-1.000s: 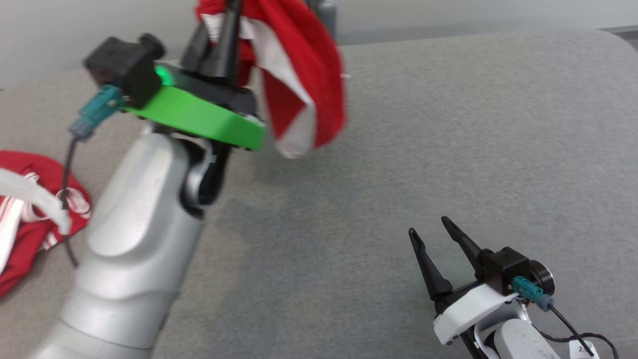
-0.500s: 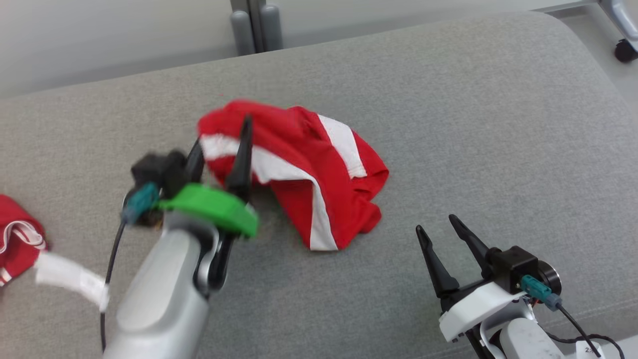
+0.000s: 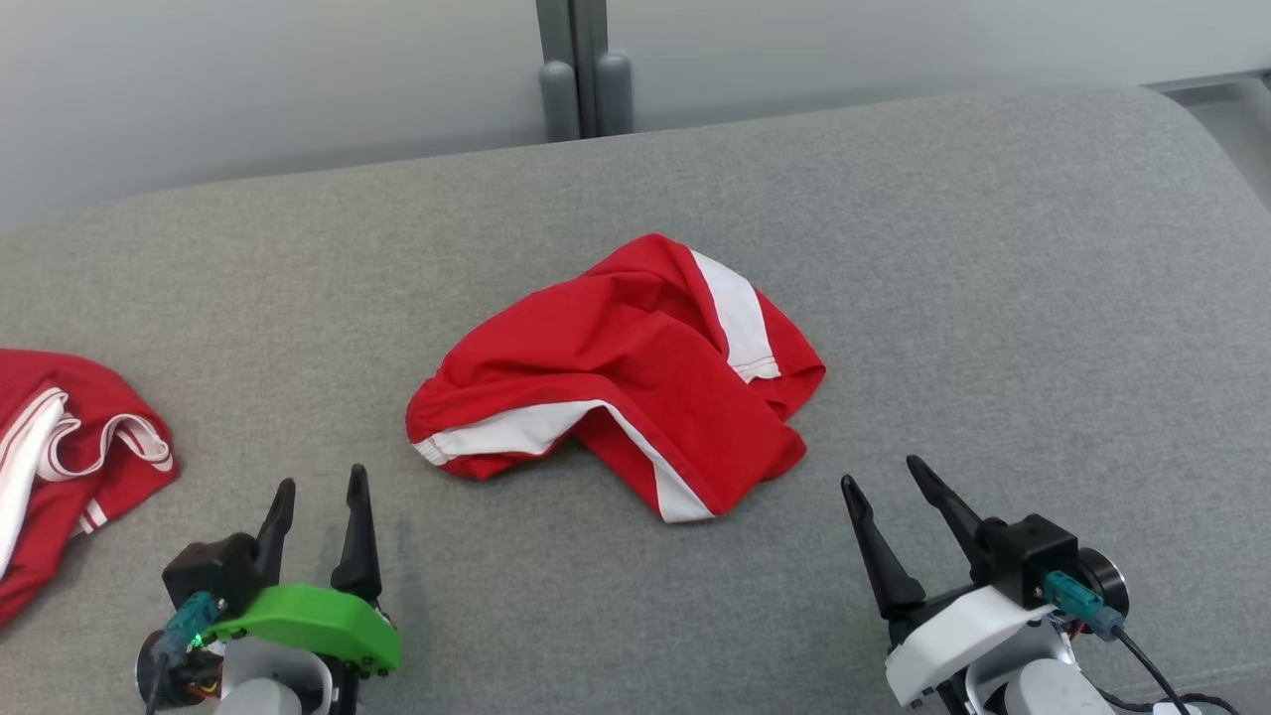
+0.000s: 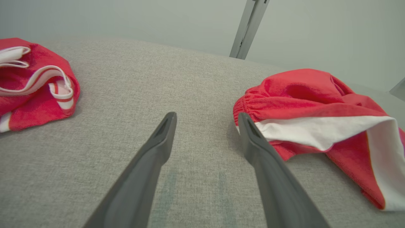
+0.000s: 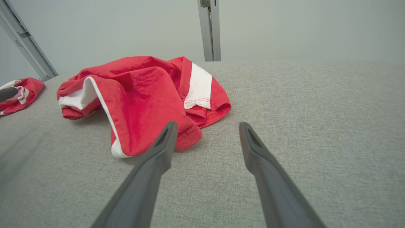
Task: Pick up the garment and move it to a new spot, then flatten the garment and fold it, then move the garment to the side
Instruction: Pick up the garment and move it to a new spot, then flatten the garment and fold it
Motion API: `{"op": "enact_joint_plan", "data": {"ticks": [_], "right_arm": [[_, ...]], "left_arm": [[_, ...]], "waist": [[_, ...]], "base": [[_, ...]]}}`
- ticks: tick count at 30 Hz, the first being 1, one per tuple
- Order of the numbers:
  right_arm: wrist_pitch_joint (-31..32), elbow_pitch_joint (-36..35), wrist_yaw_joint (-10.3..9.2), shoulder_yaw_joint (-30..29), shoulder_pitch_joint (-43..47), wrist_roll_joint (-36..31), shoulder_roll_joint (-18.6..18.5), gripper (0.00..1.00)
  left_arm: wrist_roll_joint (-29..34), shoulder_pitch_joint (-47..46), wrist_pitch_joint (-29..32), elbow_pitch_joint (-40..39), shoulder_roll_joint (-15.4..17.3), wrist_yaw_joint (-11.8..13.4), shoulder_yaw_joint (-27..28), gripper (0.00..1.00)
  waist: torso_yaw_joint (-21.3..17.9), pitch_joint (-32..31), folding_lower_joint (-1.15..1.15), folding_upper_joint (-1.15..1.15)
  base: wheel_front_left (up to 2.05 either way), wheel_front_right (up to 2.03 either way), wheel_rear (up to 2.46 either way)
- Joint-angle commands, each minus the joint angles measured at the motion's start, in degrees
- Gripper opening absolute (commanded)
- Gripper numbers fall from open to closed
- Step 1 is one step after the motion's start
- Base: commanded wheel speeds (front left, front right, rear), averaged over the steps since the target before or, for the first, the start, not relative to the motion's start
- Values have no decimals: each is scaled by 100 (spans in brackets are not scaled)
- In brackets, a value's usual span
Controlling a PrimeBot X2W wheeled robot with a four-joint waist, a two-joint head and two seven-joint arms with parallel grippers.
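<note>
Garment (image 3: 616, 377), red with white bands, lies crumpled in a loose heap on the grey fabric surface (image 3: 993, 298), and neither tool touches it. The left tool (image 3: 322, 477) sits on the near side of the garment, off toward its left, with its two dark fingers spread apart and nothing between them. In the left wrist view the gathered waistband end of the garment (image 4: 300, 95) lies near the tip of that tool's (image 4: 206, 114) right-hand finger. The right tool (image 3: 880, 471) sits on the near side of the garment, off toward its right, with its fingers likewise apart and empty. In the right wrist view a red hem of the garment (image 5: 142, 95) lies just beyond one fingertip of that tool (image 5: 205, 124). A second red garment (image 3: 70, 467), white-trimmed and bunched, lies well to the left of the garment. A grey post (image 3: 586, 70) stands beyond the garment, behind the surface's far edge.
</note>
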Motion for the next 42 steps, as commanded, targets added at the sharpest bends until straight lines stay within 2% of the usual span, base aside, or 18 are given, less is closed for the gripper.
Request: {"op": "enact_joint_plan", "data": {"ticks": [1, 8, 17, 26, 33, 34, 35, 36, 37, 38, 42], "right_arm": [[-4, 26, -8, 2, 84, 2, -21, 100], [-4, 75, -9, 75, 272, 34, -23, 100], [-4, 162, -8, 284, 197, -88, -21, 100], [-3, 712, -8, 827, -435, -110, -21, 100], [-3, 1059, -8, 950, -759, -181, -22, 100], [-3, 1101, -8, 939, -786, -201, -25, 84], [-3, 1140, -8, 943, -804, -218, -24, 72], [-3, 1180, -8, 945, -831, -224, -24, 43], [-3, 1207, -9, 934, -849, -234, -24, 34], [-3, 1272, -8, 925, -855, -227, -24, 0], [-3, 1354, -8, 930, -851, -191, -23, 0]], "left_arm": [[152, 163, -5, -88, -34, -25, 109, 100], [581, 742, -4, -580, -206, -90, 477, 100], [654, 887, -5, -737, -301, -100, 433, 100], [502, 633, -5, -739, -307, -101, 177, 100], [503, 550, -5, -728, -307, -102, 138, 100], [515, 541, -5, -735, -307, -102, 147, 100], [519, 539, -5, -740, -309, -102, 141, 100], [524, 542, -5, -746, -309, -102, 142, 100], [531, 537, -5, -749, -308, -102, 141, 100], [530, 529, -5, -757, -308, -102, 139, 100], [516, 568, -5, -758, -309, -102, 115, 100]], "waist": [[93, -158, 0, 0], [100, -360, 0, 0], [239, -248, 0, 0], [751, 118, 0, 0], [1111, 293, 0, 0], [1146, 308, 0, 0], [1170, 320, 0, 0], [1189, 332, 0, 0], [1200, 342, 0, 0], [1210, 353, 0, 0], [1174, 319, 0, 0]], "base": [[0, 0, 0], [0, 0, 0], [0, 0, 0], [0, 0, 0], [0, 0, 0], [0, 0, 0], [0, 0, 0], [0, 0, 0], [0, 0, 0], [0, 0, 0], [0, 0, 0]]}}
